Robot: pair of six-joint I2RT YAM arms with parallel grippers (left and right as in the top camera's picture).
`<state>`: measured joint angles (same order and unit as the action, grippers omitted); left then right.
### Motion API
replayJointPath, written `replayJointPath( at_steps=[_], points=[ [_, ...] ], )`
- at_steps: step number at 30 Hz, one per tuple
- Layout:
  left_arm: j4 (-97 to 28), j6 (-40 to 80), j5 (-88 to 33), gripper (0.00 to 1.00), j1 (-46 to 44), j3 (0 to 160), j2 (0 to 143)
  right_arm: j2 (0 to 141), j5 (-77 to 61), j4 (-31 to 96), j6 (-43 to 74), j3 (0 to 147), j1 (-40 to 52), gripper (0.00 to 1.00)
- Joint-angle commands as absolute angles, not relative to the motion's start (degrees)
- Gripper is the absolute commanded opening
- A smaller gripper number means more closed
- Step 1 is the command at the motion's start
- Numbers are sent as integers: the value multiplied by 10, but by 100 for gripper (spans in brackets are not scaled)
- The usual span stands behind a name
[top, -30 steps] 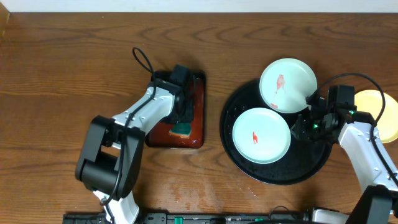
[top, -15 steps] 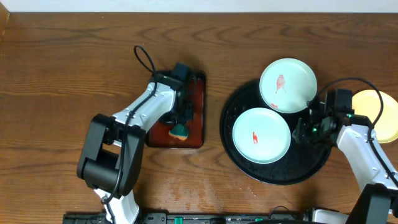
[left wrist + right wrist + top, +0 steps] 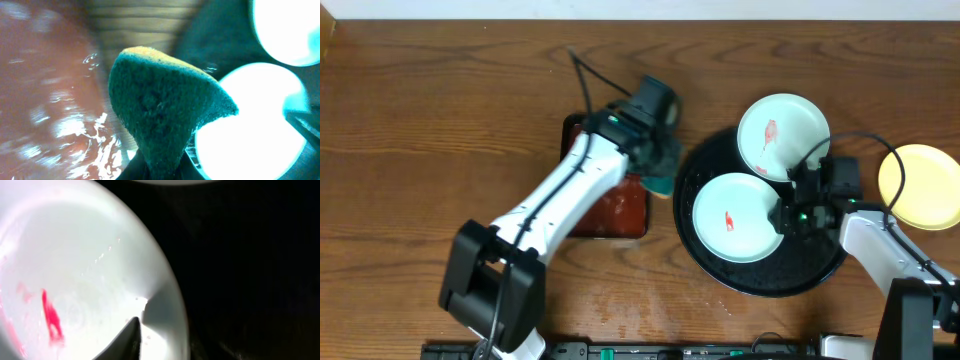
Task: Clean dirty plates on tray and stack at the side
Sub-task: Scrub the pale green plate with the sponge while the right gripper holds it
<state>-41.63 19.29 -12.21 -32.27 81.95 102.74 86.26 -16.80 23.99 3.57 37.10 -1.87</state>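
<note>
On the round black tray lie two white plates with red smears, a front one and a back one. A pale yellow plate sits on the table to the right of the tray. My left gripper is shut on a green sponge and hangs over the tray's left edge. In the left wrist view the sponge fills the middle. My right gripper is open at the front plate's right rim. One finger lies inside the plate; the other is lost in the dark.
A reddish-brown rectangular tray, wet and glossy, lies left of the black tray under my left forearm. Cables loop above both wrists. Bare wooden table stretches to the left and behind.
My left gripper closed on the sponge, lifted it off the reddish-brown tray and swung right to the black tray's edge. My right gripper slid left onto the front plate's rim.
</note>
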Motion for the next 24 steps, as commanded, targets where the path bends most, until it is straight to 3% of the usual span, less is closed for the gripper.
replayJointPath(
  at_steps=[1, 4, 9, 16, 21, 24],
  points=[
    [-389, 219, -150, 8, -365, 826, 1046, 898, -135, 222, 38, 367, 10, 18],
    [-361, 233, -150, 8, -400, 826, 1067, 913, -88, 221, 69, 367, 15, 1],
    [-331, 278, -154, 8, -441, 826, 1116, 915, -93, 225, 69, 367, 15, 1],
    [-251, 335, -255, 8, -464, 826, 1216, 915, -93, 225, 68, 367, 15, 1],
    [-259, 357, -254, 7, -451, 826, 1262, 915, -93, 228, 75, 367, 15, 1],
    [-305, 357, -183, 7, -436, 830, 1258, 915, -93, 231, 86, 367, 15, 1]
  ],
)
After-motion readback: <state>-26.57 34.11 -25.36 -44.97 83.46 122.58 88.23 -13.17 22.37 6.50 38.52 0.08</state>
